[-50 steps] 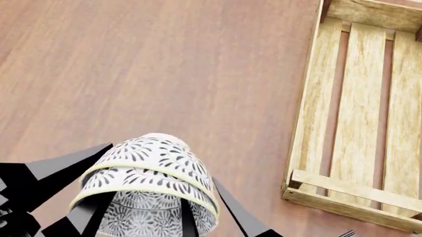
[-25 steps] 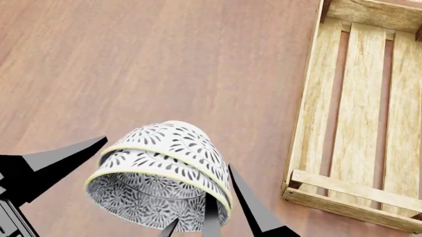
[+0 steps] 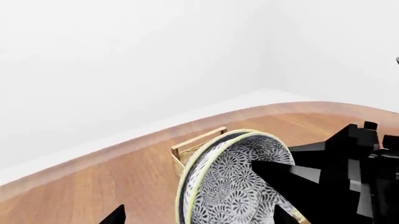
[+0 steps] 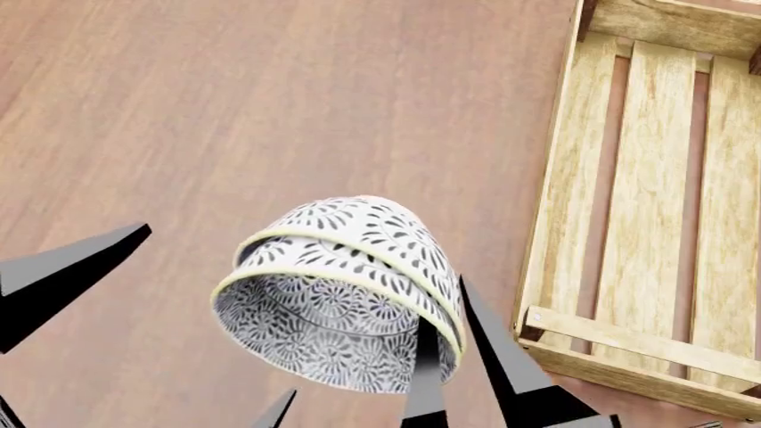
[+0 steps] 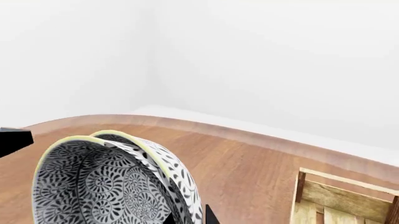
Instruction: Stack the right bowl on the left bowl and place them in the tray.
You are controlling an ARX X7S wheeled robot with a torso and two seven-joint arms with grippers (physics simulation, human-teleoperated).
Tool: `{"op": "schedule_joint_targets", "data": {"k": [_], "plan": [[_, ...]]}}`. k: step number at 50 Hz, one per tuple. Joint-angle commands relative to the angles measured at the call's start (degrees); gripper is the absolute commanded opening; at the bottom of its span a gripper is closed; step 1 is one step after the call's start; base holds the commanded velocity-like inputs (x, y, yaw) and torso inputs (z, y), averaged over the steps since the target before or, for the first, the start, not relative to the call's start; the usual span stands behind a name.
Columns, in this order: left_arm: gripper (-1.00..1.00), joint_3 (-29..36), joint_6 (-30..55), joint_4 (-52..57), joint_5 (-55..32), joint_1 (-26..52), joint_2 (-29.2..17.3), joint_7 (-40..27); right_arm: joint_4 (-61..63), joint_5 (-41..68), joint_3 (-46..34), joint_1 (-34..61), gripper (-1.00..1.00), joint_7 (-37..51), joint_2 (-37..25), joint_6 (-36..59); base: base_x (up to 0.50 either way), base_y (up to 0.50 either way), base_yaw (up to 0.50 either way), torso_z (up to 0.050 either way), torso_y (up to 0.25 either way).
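Presently right gripper (image 4: 443, 343) clamps nested black-and-white patterned, yellow-rimmed bowls (image 4: 345, 285), tilted, left of the tray (image 4: 648, 205); left gripper's (image 4: 71, 267) state indeterminate.

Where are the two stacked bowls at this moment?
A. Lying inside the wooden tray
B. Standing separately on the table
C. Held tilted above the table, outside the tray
C: the nested bowls hang tilted beside the tray, whose slatted bottom holds nothing in the head view.

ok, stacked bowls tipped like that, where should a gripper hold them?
On the rim. The stacked bowls are tilted, opening facing the robot, domed bases away. Come from the near, open side, one finger inside and one outside the doubled yellow-edged rim, pinching both walls; the rounded base offers no purchase.
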State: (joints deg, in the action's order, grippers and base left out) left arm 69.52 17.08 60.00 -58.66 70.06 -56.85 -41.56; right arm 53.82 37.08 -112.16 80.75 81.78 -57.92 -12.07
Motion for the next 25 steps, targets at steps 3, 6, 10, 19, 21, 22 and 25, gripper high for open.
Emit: {"op": "schedule_joint_targets", "data": {"k": [3,6,10,19,21,22,25], "plan": [[1.00,55.2,-28.7,0.0,8.7,40.5,-0.3,-14.7,-1.5,2.1,3.5,2.6,-1.00,-4.5,-3.3,-2.5,0.00,0.00,0.00,0.000,0.000],[1.00,66.4,-34.6,0.0,12.3,48.0,1.6,-19.4,-1.3,3.8,3.9,3.9,-1.00,-5.0,-3.9,-1.8,0.00,0.00,0.00,0.000,0.000],[1.00,77.2,-41.0,0.0,19.1,53.3,5.5,-27.3,-1.2,6.7,4.7,5.9,-1.00,-6.1,-5.2,-1.3,0.00,0.00,0.00,0.000,0.000],[1.00,82.4,-41.9,-0.8,29.2,50.0,5.0,-34.8,-0.7,13.1,6.7,10.2,-1.00,-8.0,-9.1,-0.9,0.00,0.00,0.00,0.000,0.001],[1.00,82.4,-41.0,-0.5,30.8,48.7,5.2,-36.2,-1.0,15.8,7.3,11.7,-1.00,-9.4,-10.6,-1.1,0.00,0.00,0.00,0.000,0.000],[1.00,82.4,-40.7,-0.5,31.2,48.4,5.4,-36.7,-1.1,16.1,7.4,12.0,-1.00,-9.6,-10.8,-0.9,0.00,0.00,0.00,0.000,0.000],[1.00,82.3,-40.6,-0.7,32.9,46.8,5.5,-38.0,-1.4,18.0,7.8,12.9,-1.00,-10.4,-11.6,-0.7,0.00,0.00,0.00,0.000,0.000]]}}
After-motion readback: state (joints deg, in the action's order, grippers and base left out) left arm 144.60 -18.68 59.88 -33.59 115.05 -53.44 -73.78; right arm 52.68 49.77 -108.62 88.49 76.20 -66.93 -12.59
